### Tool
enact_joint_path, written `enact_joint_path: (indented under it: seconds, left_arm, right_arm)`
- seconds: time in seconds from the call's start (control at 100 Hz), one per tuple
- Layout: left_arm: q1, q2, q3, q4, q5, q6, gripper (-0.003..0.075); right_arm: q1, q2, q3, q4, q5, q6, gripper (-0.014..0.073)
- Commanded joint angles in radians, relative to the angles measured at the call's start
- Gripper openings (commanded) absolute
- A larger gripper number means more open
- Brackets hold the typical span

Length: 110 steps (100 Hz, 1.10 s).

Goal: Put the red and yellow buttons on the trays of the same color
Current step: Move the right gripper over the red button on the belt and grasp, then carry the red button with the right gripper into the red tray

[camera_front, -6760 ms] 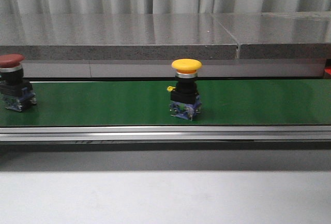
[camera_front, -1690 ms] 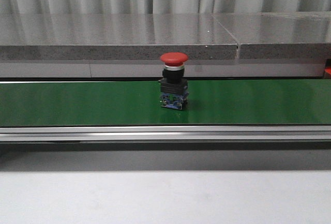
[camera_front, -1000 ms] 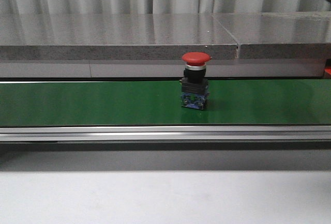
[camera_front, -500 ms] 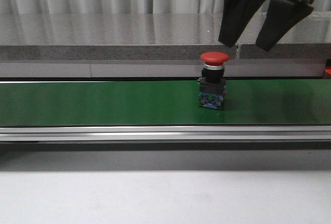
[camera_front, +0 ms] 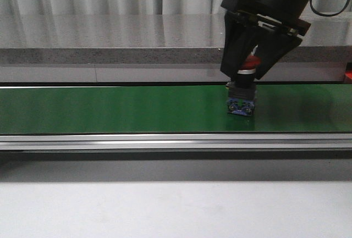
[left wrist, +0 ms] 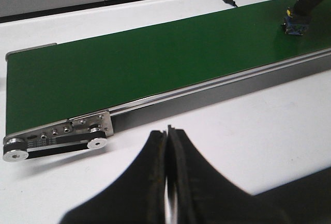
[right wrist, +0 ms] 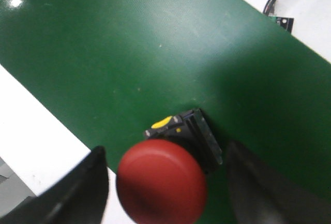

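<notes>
The red button (camera_front: 245, 84) stands upright on the green conveyor belt (camera_front: 110, 109), grey curtains behind. The right claw (camera_front: 254, 62) straddles its cap, spread wide; the left claw (left wrist: 169, 182) is pressed closed above the white bench (left wrist: 248, 131).

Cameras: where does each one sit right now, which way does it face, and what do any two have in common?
Front view: level with the green conveyor belt, looking forward across it; the right gripper has its jaws open on either side of the red button.
Left wrist view: on the left arm, looking along the belt over its end rollers; the left gripper shows with jaws shut on nothing.
Right wrist view: on the right arm, looking down onto the button's cap; both fingers flank it.
Shared: all three show the red button on the belt.
</notes>
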Motion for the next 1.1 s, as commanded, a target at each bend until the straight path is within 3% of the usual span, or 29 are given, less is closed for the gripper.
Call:
enact_joint_path:
  seconds: [0.0,0.16,0.39,0.57,0.89,1.09]
  left_arm:
    - [-0.009,0.010,-0.022,-0.012,-0.073,-0.005,-0.0021]
    - [-0.009,0.010,-0.022,-0.012,-0.073,-0.005,-0.0021]
    - [-0.009,0.010,-0.022,-0.012,-0.073,-0.005,-0.0021]
    - [-0.009,0.010,-0.022,-0.012,-0.073,-0.005,-0.0021]
    - [-0.009,0.010,-0.022,-0.012,-0.073,-0.005,-0.0021]
    - [-0.009,0.010,-0.022,-0.012,-0.073,-0.005,-0.0021]
  right_arm:
    - [0.000,-0.040,-0.034,0.004,-0.006,-0.010,0.0267]
    - [-0.002,-0.050,-0.034,0.002,-0.010,-0.009,0.0142]
    - [-0.073,-0.112,-0.034,0.002,0.001,0.049,0.0139]
    - [-0.216,-0.190,-0.034,0.001,0.012,0.065,0.0139]
    - [-0.551,-0.231,-0.034,-0.024,-0.001,0.227,0.0139]
    - [-0.664,-0.230,-0.034,-0.087,-0.062,0.329,0.0139]
